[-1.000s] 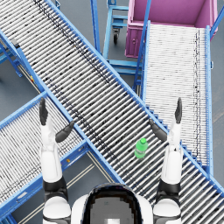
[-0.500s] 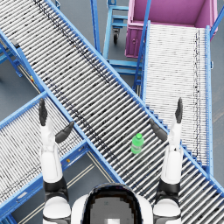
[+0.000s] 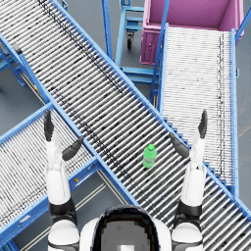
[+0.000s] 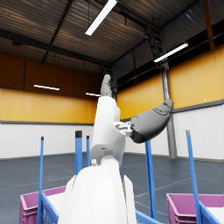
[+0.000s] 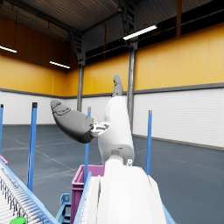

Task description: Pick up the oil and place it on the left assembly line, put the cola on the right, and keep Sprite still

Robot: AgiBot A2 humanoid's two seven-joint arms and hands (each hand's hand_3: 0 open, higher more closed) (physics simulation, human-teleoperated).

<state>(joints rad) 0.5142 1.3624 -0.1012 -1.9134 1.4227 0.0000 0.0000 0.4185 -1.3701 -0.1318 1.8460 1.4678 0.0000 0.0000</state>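
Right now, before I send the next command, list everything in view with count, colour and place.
green bottle: one, green, on the centre conveyor between the arms, held by neither hand
centre conveyor: one, grey rollers in a blue frame, running diagonally
left conveyor: one, same colours, lower left
right conveyor: one, same colours, upper right
purple crate: one in the head view, at the right conveyor's far end
left hand: one, dark, raised, fingers apart, empty
right hand: one, dark, raised, fingers apart, empty

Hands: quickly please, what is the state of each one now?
Left hand: open, holding nothing.
Right hand: open, holding nothing.
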